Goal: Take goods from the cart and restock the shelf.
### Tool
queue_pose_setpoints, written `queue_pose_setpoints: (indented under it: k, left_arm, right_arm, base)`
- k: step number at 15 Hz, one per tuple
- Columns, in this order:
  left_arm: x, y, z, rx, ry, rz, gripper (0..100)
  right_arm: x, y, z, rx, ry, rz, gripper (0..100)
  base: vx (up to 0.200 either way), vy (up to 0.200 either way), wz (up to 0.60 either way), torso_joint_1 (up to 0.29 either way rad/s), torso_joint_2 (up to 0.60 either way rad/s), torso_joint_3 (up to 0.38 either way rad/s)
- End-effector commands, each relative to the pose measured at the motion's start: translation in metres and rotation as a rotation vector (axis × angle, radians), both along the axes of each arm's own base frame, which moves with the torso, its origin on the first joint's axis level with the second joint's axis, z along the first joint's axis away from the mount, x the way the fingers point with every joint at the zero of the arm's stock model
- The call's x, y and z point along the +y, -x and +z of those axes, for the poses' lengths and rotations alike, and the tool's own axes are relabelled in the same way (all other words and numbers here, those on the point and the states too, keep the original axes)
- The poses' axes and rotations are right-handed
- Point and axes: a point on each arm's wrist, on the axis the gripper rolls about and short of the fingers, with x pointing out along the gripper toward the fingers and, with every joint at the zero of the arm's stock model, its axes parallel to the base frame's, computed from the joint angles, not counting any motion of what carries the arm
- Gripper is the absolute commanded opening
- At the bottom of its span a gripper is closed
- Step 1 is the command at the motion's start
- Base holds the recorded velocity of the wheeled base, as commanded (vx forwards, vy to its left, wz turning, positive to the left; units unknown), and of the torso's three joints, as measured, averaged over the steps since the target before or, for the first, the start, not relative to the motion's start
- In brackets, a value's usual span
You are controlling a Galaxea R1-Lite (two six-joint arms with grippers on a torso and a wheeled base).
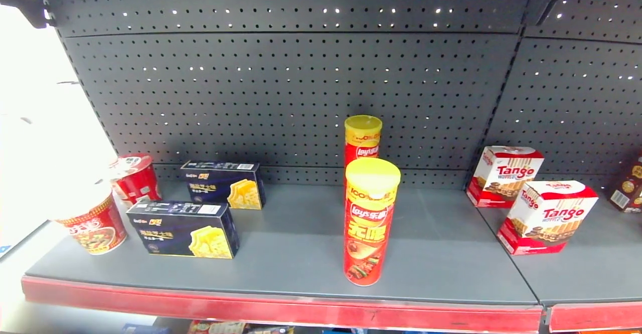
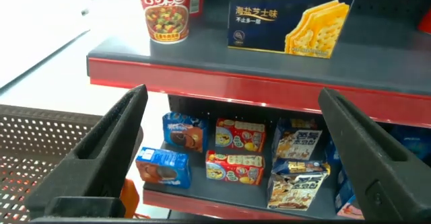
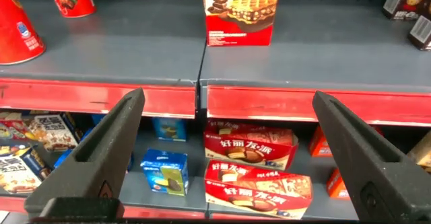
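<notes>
Shelf [image 1: 301, 233] grey, red-edged, pegboard [image 1: 291, 88] behind, left gripper [image 2: 232, 93], right gripper [image 3: 229, 95] both spread

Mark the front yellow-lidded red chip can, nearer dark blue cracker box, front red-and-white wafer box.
front yellow-lidded red chip can [image 1: 369, 233], head view, red body
nearer dark blue cracker box [image 1: 184, 235], head view, front face
front red-and-white wafer box [image 1: 551, 222], head view, front face

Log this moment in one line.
left pincer: open, empty | right pincer: open, empty | shelf: two chip cans upright
</notes>
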Motion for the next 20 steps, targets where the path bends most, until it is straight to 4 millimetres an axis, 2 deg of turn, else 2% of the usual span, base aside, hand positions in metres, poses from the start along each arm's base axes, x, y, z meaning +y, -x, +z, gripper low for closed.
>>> queue_pose_setpoints:
  k: [1, 20]
  left_arm:
    - [0.0000, -0.0001, 0.0001, 0.001, 0.000, 0.000, 100]
    - [0.0000, -0.0001, 0.0001, 0.001, 0.000, 0.000, 100]
  right_arm:
    - [0.0000, -0.0001, 0.0000, 0.001, 0.000, 0.000, 100]
    - [0.0000, -0.0001, 0.0000, 0.001, 0.002, 0.000, 100]
  base:
    - [0.000, 0.000, 0.00, 0.000, 0.00, 0.000]
    - [0.011, 0.000, 0.00, 0.000, 0.00, 0.000]
